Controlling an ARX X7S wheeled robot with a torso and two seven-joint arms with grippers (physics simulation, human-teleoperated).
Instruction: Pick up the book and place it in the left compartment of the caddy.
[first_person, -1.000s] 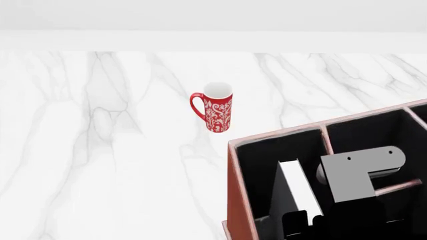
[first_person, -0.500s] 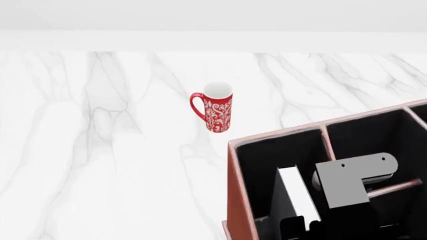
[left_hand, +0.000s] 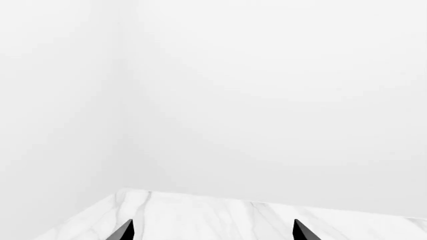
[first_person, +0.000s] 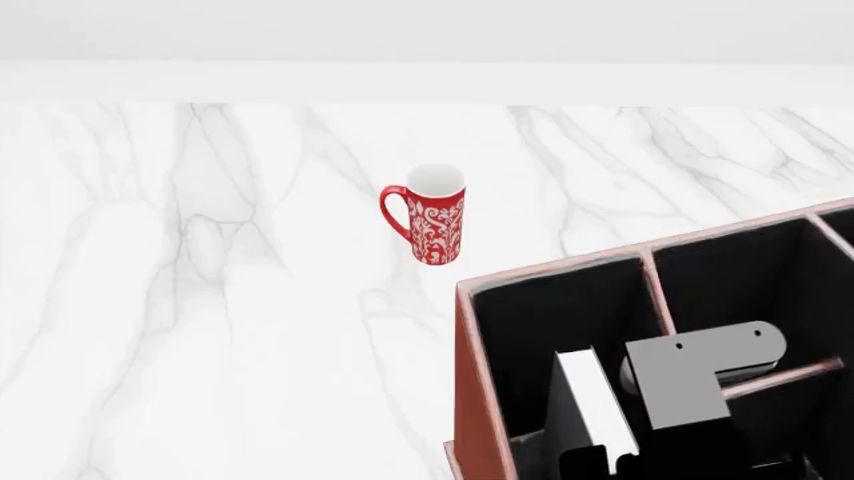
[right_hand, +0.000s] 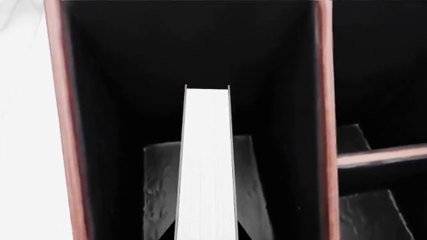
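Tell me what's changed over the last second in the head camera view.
The right arm has sunk lower, carrying the book deeper into the left compartment of the caddy. The right gripper still appears clamped on the book. The red mug and caddy haven't moved.

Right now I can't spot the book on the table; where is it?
The book is inside the caddy's left compartment, at the head view's lower right, page edges up.
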